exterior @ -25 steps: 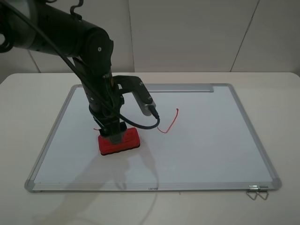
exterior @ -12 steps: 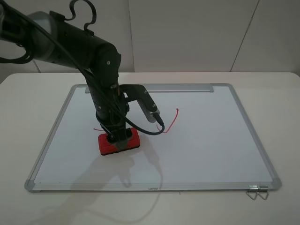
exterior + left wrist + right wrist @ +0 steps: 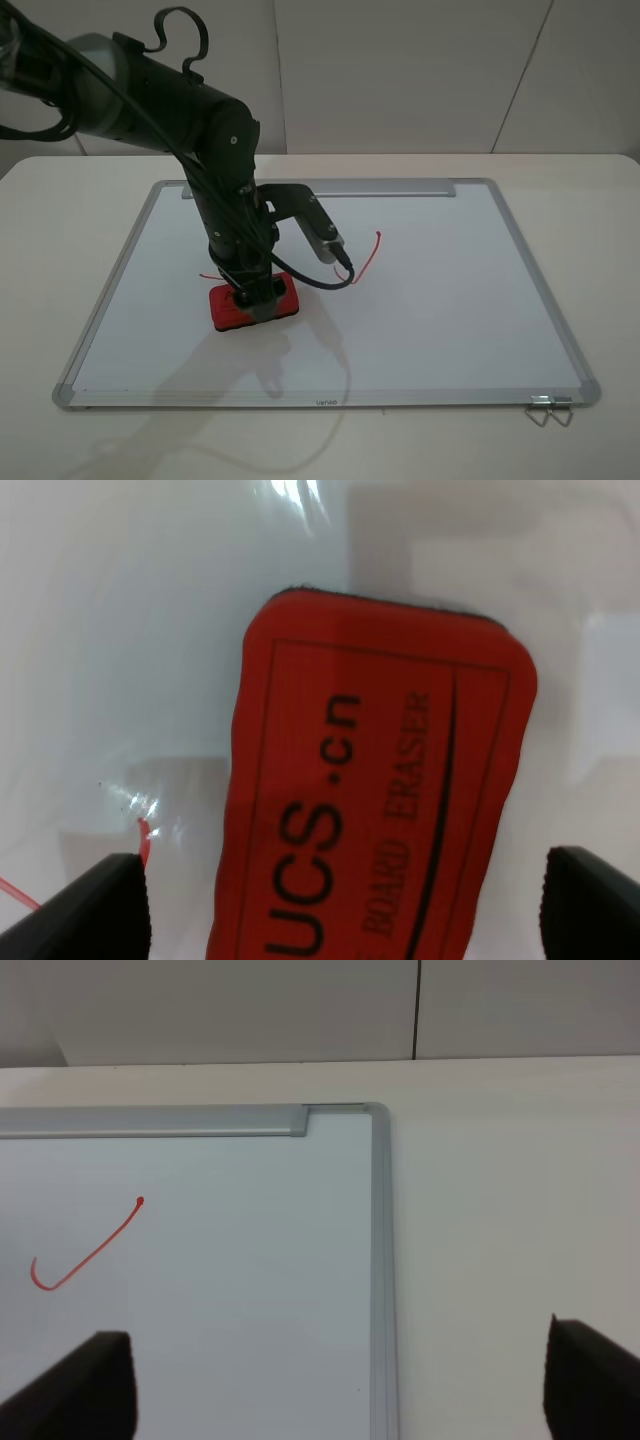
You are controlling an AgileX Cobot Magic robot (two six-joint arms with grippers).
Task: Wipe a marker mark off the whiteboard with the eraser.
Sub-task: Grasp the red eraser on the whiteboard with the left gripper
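Little is being shifted on the board point(image 3: 450, 300) across the last second. The eraser point(image 3: 253, 303) is lying in the same spot as before, left of the middle and flat on its felt. Only the left arm point(image 3: 215, 130) is being moved: its upper links are being swung to the right, and the left gripper point(image 3: 255, 292) is being settled lower over the block. Its jaws are being held apart, one on each side of the eraser point(image 3: 375, 790), and in the wrist view bare board is showing between each tip and the red sides, so nothing is being clamped yet. Wiping is therefore judged not begun. The mark point(image 3: 207, 275) is showing as thin red strokes just behind the eraser and is largely hidden by the arm from above. The right gripper point(image 3: 345, 1385) is being kept out of the high view, with its jaws wide apart, facing the board's far right corner.

Open board is being offered on every side of the eraser. The frame point(image 3: 110, 290) on the left is well apart, and so is the near edge. A short pass toward the back of the board is being called for. The check stroke point(image 3: 362, 262) to the right is near, so a sweep that way is being risked needlessly. The surface point(image 3: 590, 190) beyond the frame is not being needed.
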